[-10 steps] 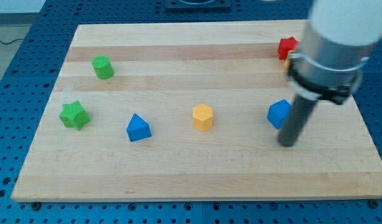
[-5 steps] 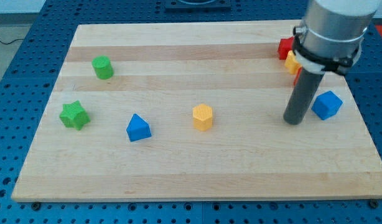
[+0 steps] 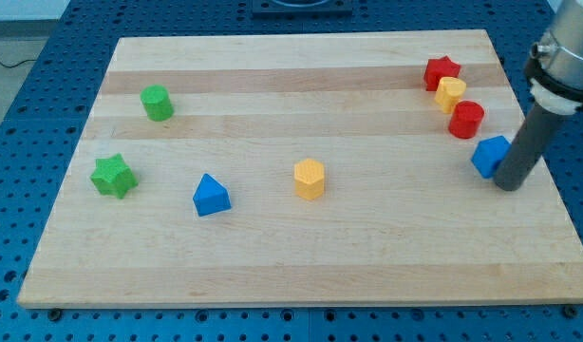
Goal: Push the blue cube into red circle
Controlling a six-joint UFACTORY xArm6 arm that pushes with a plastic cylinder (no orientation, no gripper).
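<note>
The blue cube [image 3: 489, 156] sits near the board's right edge, just below the red circle [image 3: 466, 120]. A small gap separates the two. My tip [image 3: 509, 184] is at the cube's lower right side, touching or nearly touching it; the dark rod covers the cube's right edge. Above the red circle lie a yellow block [image 3: 450, 94] and a red star [image 3: 441, 71], in a slanting row.
A yellow hexagonal block [image 3: 310, 178] is at the middle. A blue triangular block [image 3: 211, 195] is left of it. A green star [image 3: 113, 177] and a green cylinder [image 3: 157, 103] are at the left. The board's right edge [image 3: 548, 180] is close to my tip.
The blue cube was pushed from the middle right toward the right edge, ending below the red circle. My tip moved from the cube's left side round to its right side.
</note>
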